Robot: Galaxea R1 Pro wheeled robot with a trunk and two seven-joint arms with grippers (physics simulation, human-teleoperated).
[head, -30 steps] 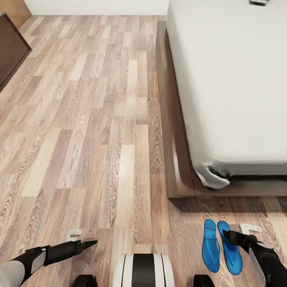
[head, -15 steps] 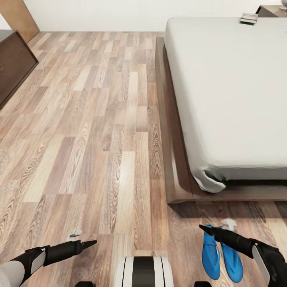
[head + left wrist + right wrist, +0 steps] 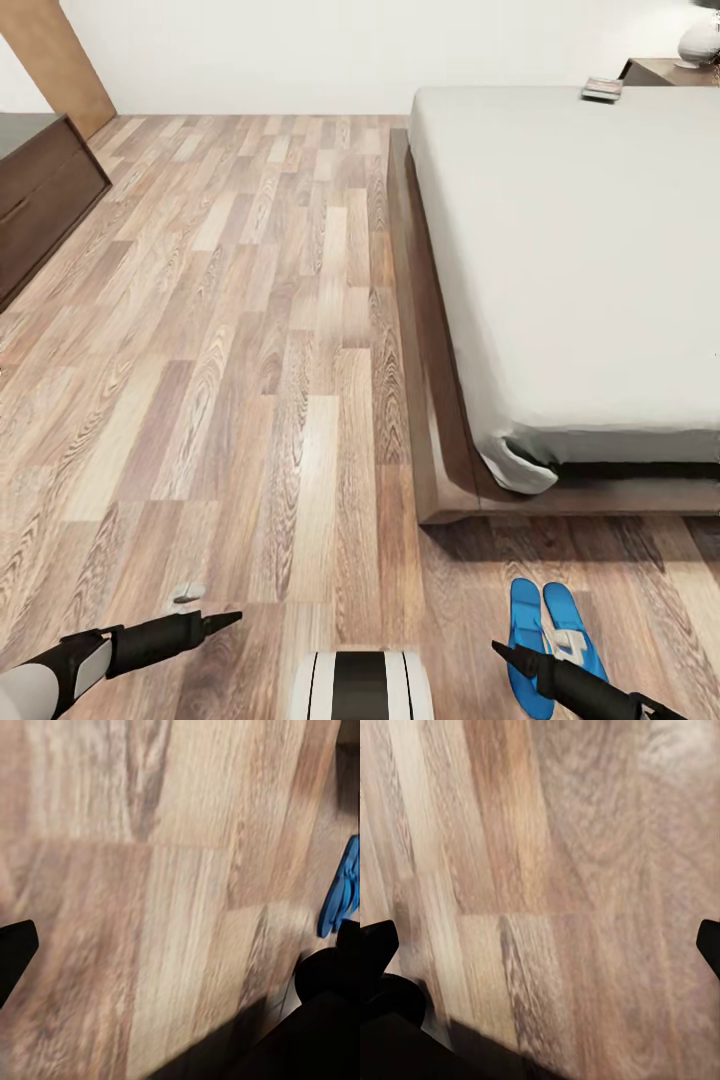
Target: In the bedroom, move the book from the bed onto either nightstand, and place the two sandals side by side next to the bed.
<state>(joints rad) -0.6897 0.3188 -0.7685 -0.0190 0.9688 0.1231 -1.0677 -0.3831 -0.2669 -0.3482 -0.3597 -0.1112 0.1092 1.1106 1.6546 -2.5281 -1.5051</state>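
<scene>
The two sandals [image 3: 550, 640] are bright blue flip-flops lying side by side on the plank floor, just off the foot corner of the bed [image 3: 580, 250]. The left wrist view also catches the sandals [image 3: 341, 896] at its edge. The book [image 3: 603, 89] lies small on the mattress's far corner, beside a dark nightstand [image 3: 665, 71]. My right gripper [image 3: 503, 652] hangs low, just left of the sandals, open and holding nothing. Over bare floor at the lower left, my left gripper [image 3: 225, 619] is open too. In the right wrist view, the fingertips [image 3: 379, 941] stand far apart.
A long low dark dresser [image 3: 40, 190] runs along the left wall, with a brown door [image 3: 65, 55] behind it. A white rounded object [image 3: 700, 42] stands on the nightstand. The bed's dark wooden frame [image 3: 425, 330] juts out at floor level. My base [image 3: 360, 685] shows at the bottom.
The camera has tilted up, bringing the book and nightstand into view. My right gripper has drawn back from above the sandals, down and to their left. The left arm has hardly moved.
</scene>
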